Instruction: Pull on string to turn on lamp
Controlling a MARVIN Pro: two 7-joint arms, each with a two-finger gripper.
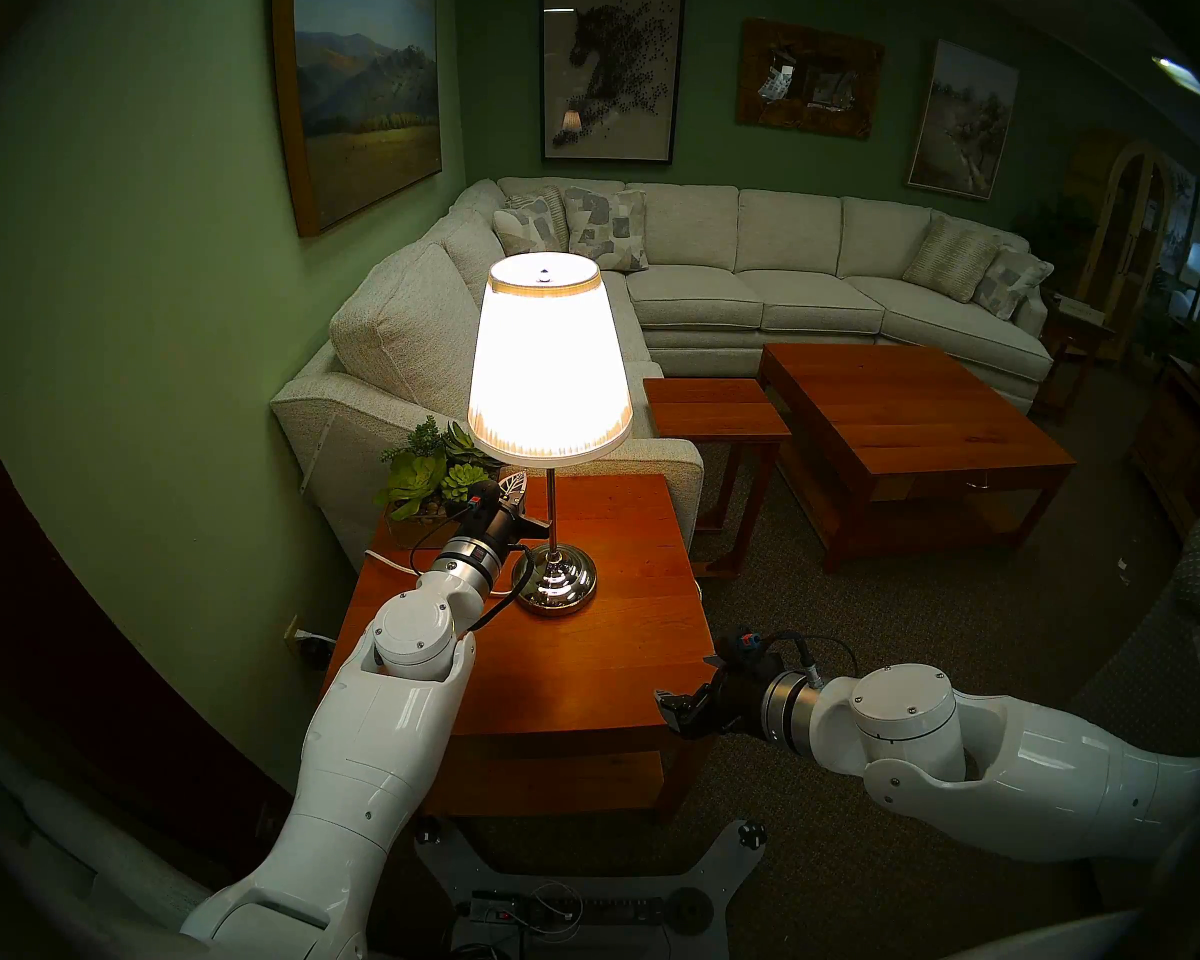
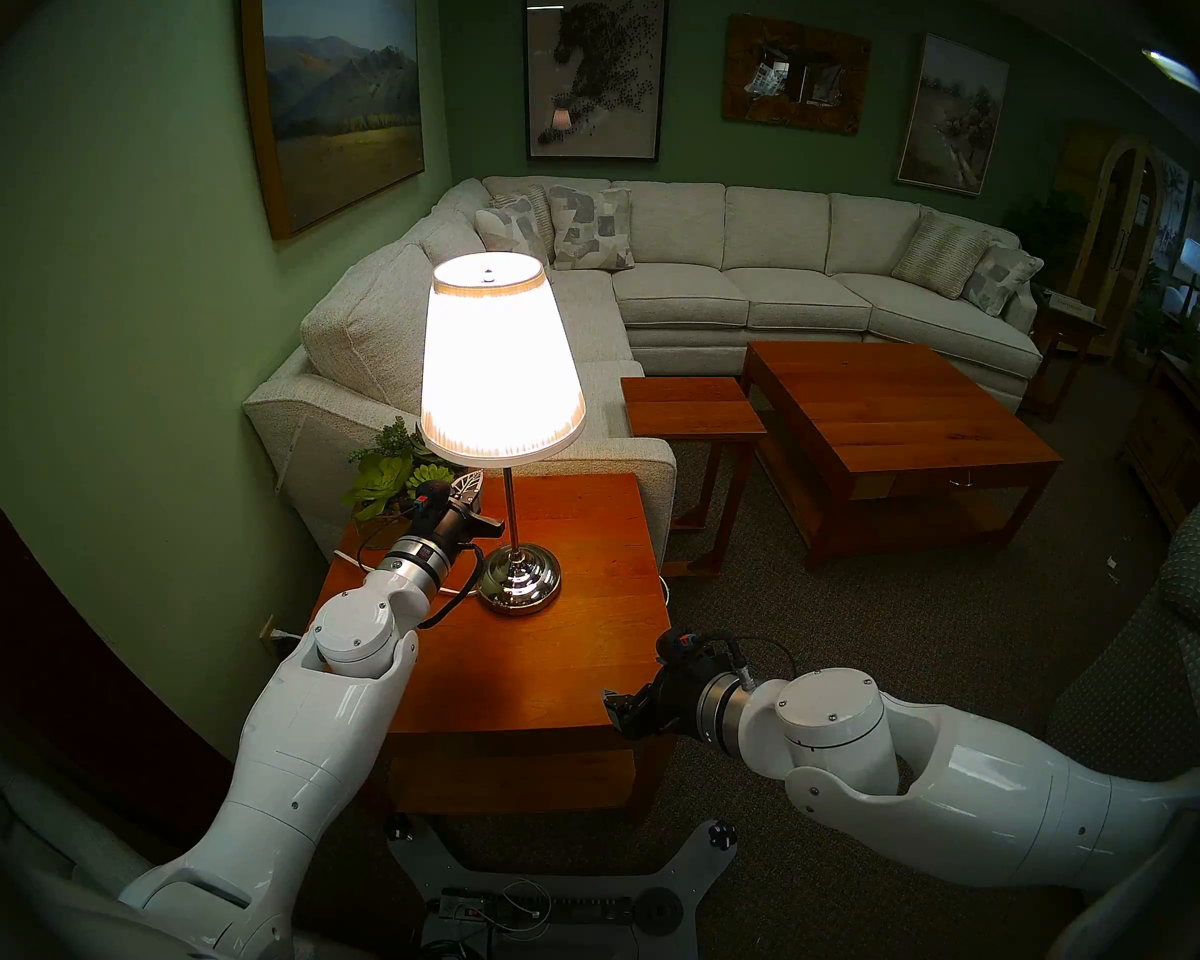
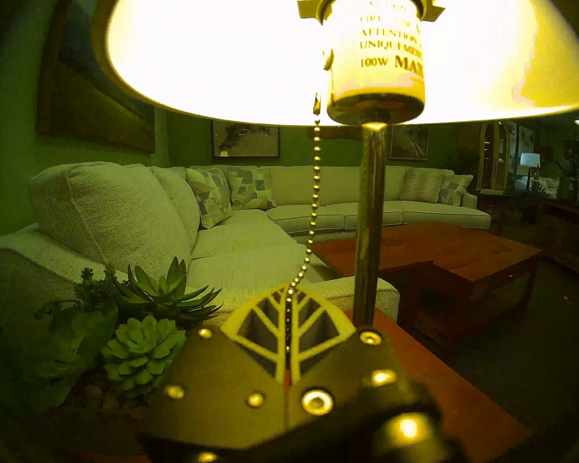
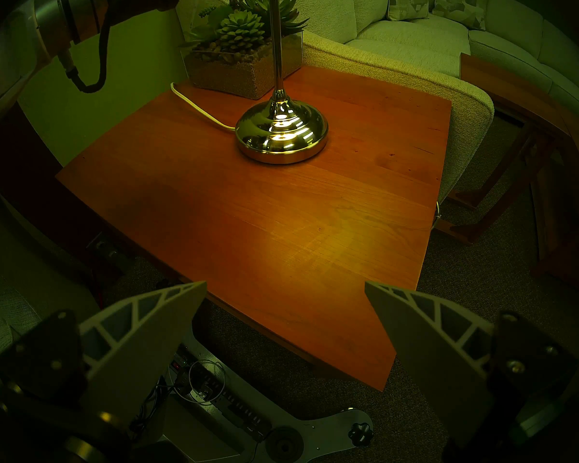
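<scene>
The lamp (image 1: 549, 356) stands on the far half of a reddish wooden side table (image 1: 604, 661), and it is lit: its white pleated conical shade glows bright enough to wash out most of the pleats, with a tan band at the top rim and faint streaks along the bottom edge. A slim chrome pole runs straight down from the shade to a round, domed, mirror-bright chrome base (image 4: 281, 131) that shows warm highlights. A white power cord (image 4: 198, 110) leaves the base toward the left rear of the table.

The string (image 3: 313, 211) is a thin beaded metal chain hanging from the socket under the shade, just left of the pole. From the left wrist view it drops, bends slightly left and passes down into the closed seam of the left gripper (image 3: 286, 338), whose two ribbed white fingers are pressed together around it. The end knob is hidden between the fingers, so how far down it sits cannot be told. This gripper sits just left of the pole, below the shade.

The right gripper (image 4: 284, 318) hangs off the near right corner of the table, well apart from the lamp, its fingers spread wide with nothing between them.

A planter of succulents (image 1: 420, 477) sits at the far left corner of the table, beside a pale sectional sofa (image 1: 722, 280).
</scene>
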